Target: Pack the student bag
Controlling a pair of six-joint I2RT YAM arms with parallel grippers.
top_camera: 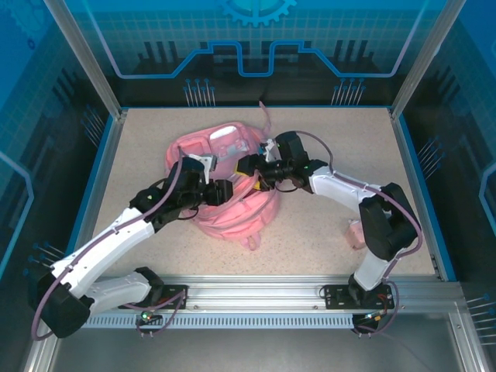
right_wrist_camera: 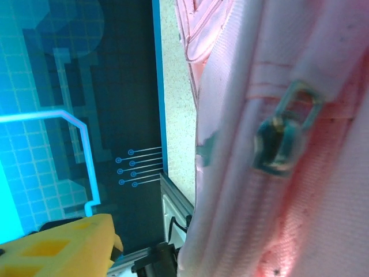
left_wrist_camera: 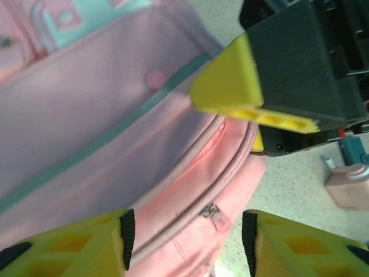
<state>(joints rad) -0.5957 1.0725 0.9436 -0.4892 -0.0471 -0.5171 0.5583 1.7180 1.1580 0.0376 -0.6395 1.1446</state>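
Bags: one student bag [top_camera: 232,221]. Grippers: two, over it; left gripper [left_wrist_camera: 187,231] wide, empty; right gripper [top_camera: 248,165] half hidden, grip unclear.

Left hand [left_wrist_camera: 188,234] wide open

Small pink object [top_camera: 355,233] lay on the speckled tabletop [top_camera: 139,155] at 4 o'clock, near the metal rail [top_camera: 256,288] at 6. Blue printed panel [top_camera: 256,39] stood at 12.
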